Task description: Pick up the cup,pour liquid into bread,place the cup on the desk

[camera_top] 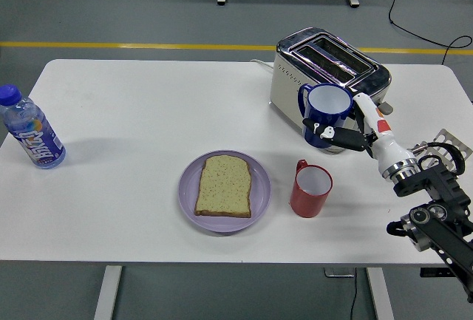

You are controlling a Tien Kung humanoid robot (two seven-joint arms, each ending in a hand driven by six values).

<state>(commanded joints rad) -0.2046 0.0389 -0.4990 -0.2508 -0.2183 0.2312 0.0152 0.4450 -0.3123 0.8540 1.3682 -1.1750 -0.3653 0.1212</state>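
Observation:
A blue cup (327, 113) with a white inside is held upright above the table in front of the toaster, my right hand (346, 128) shut on it from the right. The cup's handle points left. A slice of bread (224, 185) lies on a purple plate (189, 196) at the table's middle front, down and left of the cup. A red cup (310, 189) stands on the table just right of the plate, in front of the blue cup. My left arm is out of view.
A cream and chrome toaster (325, 83) stands behind the blue cup. A water bottle (29, 130) with a blue cap stands at the table's left edge. A yellow floor line runs beyond the table.

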